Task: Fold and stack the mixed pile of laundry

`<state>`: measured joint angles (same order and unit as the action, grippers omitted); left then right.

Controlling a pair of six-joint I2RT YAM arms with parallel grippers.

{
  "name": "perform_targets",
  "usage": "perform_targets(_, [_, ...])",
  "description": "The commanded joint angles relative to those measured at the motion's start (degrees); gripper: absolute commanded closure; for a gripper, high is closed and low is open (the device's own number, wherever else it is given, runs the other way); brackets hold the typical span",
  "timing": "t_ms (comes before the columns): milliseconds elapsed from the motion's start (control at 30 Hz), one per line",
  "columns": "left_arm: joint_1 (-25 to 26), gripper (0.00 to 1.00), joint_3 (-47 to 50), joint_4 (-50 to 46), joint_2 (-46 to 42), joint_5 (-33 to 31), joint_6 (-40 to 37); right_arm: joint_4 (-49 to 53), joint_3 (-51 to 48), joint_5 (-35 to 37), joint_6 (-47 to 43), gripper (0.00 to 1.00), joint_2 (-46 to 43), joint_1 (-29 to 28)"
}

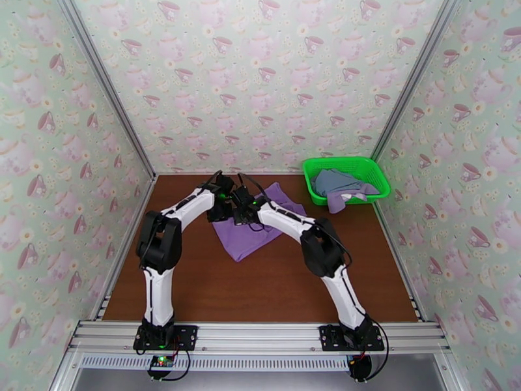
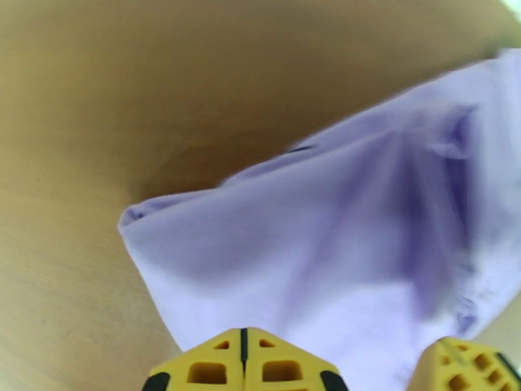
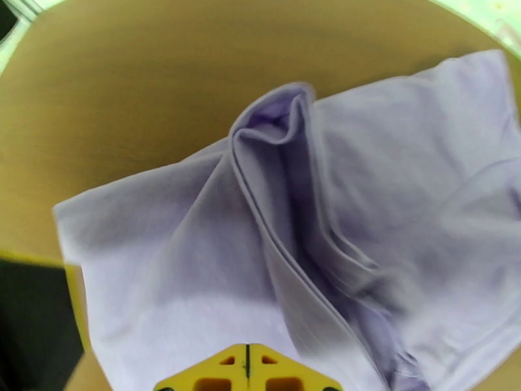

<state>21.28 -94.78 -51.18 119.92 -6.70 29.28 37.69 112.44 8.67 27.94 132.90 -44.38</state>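
The bright purple shirt (image 1: 254, 232) lies partly folded on the brown table, its near corner pointing toward the arms. Both grippers meet over its far left edge. In the left wrist view my left gripper (image 2: 244, 330) has its yellow fingers pressed together at the shirt's (image 2: 338, 255) edge, shut on the cloth. My right gripper (image 3: 247, 347) is likewise shut on the shirt (image 3: 273, 242), and a raised fold runs up from its fingertips. From above the left gripper (image 1: 221, 206) and right gripper (image 1: 242, 213) sit side by side. The dusty blue-grey garment (image 1: 335, 180) and the pale lavender-grey one (image 1: 345, 198) rest in the basket.
The green mesh basket (image 1: 378, 172) stands at the back right of the table (image 1: 273, 281), with the lavender-grey cloth spilling over its front rim. Patterned walls close in the back and both sides. Another yellow finger (image 2: 465, 363) shows at the lower right of the left wrist view.
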Motion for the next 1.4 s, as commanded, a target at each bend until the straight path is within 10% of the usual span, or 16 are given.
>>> perform_targets(0, [0.08, 1.00, 1.28, 4.39, 1.52, -2.43, 2.43, 1.42, 2.74, -2.17, 2.61, 1.00, 3.33, 1.83])
perform_targets(500, [-3.01, 1.00, 0.07, 11.33, 8.90, -1.32, -0.62, -10.64, -27.35, -0.39, 8.88, 1.00, -7.96, 6.18])
perform_targets(900, [-3.27, 1.00, -26.24, 3.58, 23.32, 2.53, -9.94, -17.22, -34.44, -8.40, 19.60, 1.00, -12.59, 2.16])
perform_targets(1167, [-3.08, 0.99, -23.41, 6.99, 15.72, 5.48, -12.14, -11.98, -30.40, -2.14, 16.57, 1.00, -16.04, 2.28])
perform_targets(1367, [-2.34, 0.61, -9.64, 13.35, -4.87, 4.70, -12.36, -5.23, -25.16, -1.56, 7.33, 0.86, -20.56, 4.77])
